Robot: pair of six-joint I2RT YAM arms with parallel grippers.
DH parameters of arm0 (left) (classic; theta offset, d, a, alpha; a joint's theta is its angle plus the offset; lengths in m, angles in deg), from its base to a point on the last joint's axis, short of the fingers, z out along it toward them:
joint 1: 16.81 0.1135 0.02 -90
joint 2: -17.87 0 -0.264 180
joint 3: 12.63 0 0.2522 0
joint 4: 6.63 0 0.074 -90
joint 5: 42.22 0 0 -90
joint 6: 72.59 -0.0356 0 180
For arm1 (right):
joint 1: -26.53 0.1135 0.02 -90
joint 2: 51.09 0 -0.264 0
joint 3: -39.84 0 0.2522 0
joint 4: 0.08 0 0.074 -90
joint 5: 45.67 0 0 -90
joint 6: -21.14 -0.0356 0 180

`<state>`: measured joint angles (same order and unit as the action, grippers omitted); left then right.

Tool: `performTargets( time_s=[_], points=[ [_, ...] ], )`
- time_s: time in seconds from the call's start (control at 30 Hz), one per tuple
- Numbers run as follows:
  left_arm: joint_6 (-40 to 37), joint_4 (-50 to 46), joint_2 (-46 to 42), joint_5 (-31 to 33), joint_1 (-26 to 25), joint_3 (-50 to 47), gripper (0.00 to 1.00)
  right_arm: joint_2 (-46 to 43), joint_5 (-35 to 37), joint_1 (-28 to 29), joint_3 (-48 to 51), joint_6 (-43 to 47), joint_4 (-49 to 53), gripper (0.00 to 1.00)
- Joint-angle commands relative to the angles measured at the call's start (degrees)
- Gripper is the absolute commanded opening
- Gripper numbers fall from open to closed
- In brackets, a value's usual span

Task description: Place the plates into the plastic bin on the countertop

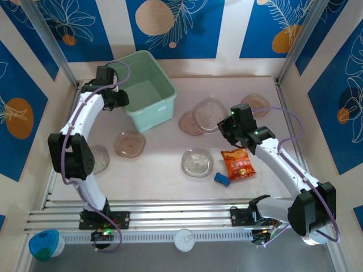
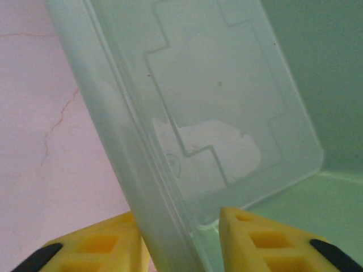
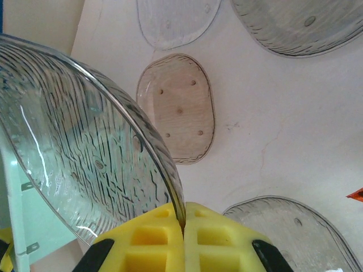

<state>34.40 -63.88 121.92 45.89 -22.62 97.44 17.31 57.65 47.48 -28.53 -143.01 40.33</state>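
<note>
The bin (image 1: 152, 112) is sitting at the far left of the tabletop (image 1: 159, 175). The left fingers (image 2: 255, 241) are standing astride its near-left wall, one outside over the tabletop and one inside. The gap between them is narrow, and I cannot tell whether they are pressing the wall.

The right fingers (image 3: 148, 241) are pinching the rim of a clear plate (image 3: 85, 158), closed tight on it. They are holding it tilted above the tabletop, right of the bin. In the top view a brown plate (image 1: 187, 123) is lying just beside its left edge.

The other plates are lying flat on the tabletop. A far plate (image 1: 256, 105) is lying to the right, a centre plate (image 1: 197, 162) near the middle, and a left plate (image 1: 129, 143) near the bin. An edge plate (image 1: 99, 160) is lying beside the left arm.

A snack packet (image 1: 237, 164) is lying right of the centre plate, with a blue block (image 1: 222, 179) just beside its near-left corner
</note>
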Motion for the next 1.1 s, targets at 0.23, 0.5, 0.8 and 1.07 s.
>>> performTargets(
  time_s=[0.23, 0.5, 0.8, 1.07],
  points=[
    [2.2, -0.7, -2.5, -4.0, -3.6, -1.5, 0.24, -3.4, 0.0, -1.4, 0.2, -1.5, -0.1, 0.0],
    [8.1, 1.8, -6.6, -3.7, -5.0, -6.3, 0.24, -4.2, 0.1, -2.0, -1.3, -1.9, 0.3, 0.0],
    [13.3, 3.0, -10.2, -3.6, -7.0, -9.7, 0.24, -2.5, 0.4, -0.9, -7.2, -1.7, 2.0, 0.0],
    [15.6, 4.2, -13.3, -3.7, -8.9, -13.7, 0.24, 1.3, 1.4, 2.1, -14.5, -2.3, 2.5, 0.0]
  ],
)
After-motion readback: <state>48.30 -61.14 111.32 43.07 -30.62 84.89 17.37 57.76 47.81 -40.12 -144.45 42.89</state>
